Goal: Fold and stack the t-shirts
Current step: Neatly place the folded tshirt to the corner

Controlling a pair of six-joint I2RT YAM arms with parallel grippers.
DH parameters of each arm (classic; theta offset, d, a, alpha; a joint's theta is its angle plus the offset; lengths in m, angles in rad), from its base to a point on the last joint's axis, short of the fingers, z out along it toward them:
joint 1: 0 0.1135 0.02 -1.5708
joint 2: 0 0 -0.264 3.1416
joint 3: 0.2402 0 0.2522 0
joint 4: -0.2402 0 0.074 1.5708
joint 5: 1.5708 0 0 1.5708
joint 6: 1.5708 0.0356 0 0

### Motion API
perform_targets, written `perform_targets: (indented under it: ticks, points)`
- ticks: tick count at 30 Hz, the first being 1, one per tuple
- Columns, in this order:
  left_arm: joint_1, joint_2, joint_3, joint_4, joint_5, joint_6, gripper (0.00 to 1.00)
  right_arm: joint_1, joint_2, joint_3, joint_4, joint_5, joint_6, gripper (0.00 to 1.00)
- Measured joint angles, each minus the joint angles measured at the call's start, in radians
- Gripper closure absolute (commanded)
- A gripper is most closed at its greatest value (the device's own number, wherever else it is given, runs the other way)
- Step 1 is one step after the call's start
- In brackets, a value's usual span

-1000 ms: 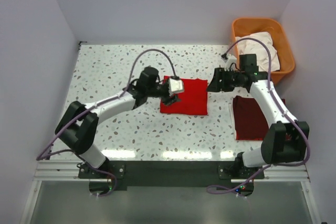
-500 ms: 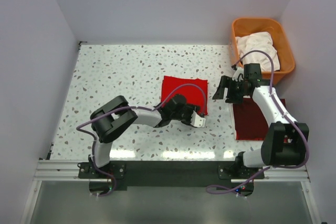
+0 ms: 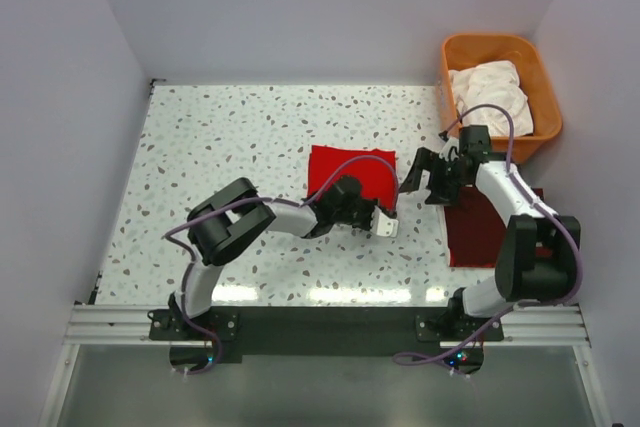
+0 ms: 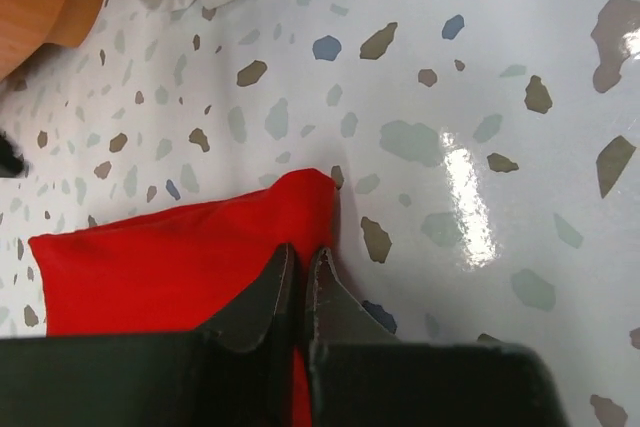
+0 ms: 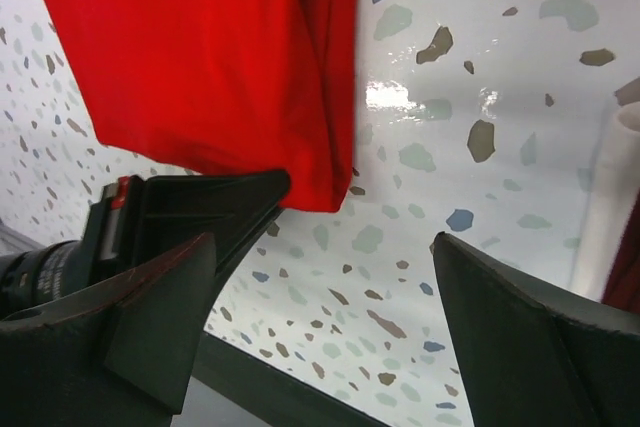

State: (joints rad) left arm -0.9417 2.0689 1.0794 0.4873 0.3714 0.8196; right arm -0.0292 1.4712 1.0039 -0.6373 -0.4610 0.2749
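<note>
The red t-shirt (image 3: 350, 169) lies folded into a flat, roughly square pad at the middle of the bench (image 3: 220, 147). The left gripper (image 3: 385, 223) sits at the pad's near right corner. In the left wrist view we see its fingers (image 4: 265, 297) clenched together on the cloth edge (image 4: 170, 257) just inside that corner, with a sliver of red showing between them. The jaws therefore grasp the red t-shirt at its right edge.

The right gripper (image 3: 420, 185) stands just beside the same right edge, slightly farther from the near edge of the bench. In the right wrist view its jaws are spread wide and hold nothing. The red corner (image 5: 220, 57) reaches down close to one finger (image 5: 200, 247). The other finger stands well apart over bare bench (image 5: 440, 117).

The cloth is plain, matt and soft, with a rounded fold along its edge. The bench top is glossy white with grey and brown speckles. The fingers are dark, wedge-shaped and hard.

The maroon t-shirt (image 3: 478, 225) lies folded at the right edge of the bench. A crumpled white t-shirt (image 3: 490, 87) fills the orange tub (image 3: 495, 42), a smooth plastic basin at the far right corner.
</note>
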Motion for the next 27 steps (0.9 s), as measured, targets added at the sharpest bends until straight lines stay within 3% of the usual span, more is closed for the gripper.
perform_targets:
  ticks: [9,15,27]
  points:
    - [0.032,-0.155,-0.061,-0.008,0.103,-0.102,1.00,0.001,0.162,-0.025,0.083,-0.103,0.140,0.04]
    - [0.032,-0.178,-0.076,-0.007,0.136,-0.132,1.00,0.039,0.232,-0.031,0.150,-0.168,0.235,0.05]
    - [0.032,-0.252,-0.163,-0.014,0.182,-0.132,1.00,0.097,0.384,-0.061,0.231,-0.384,0.373,0.19]
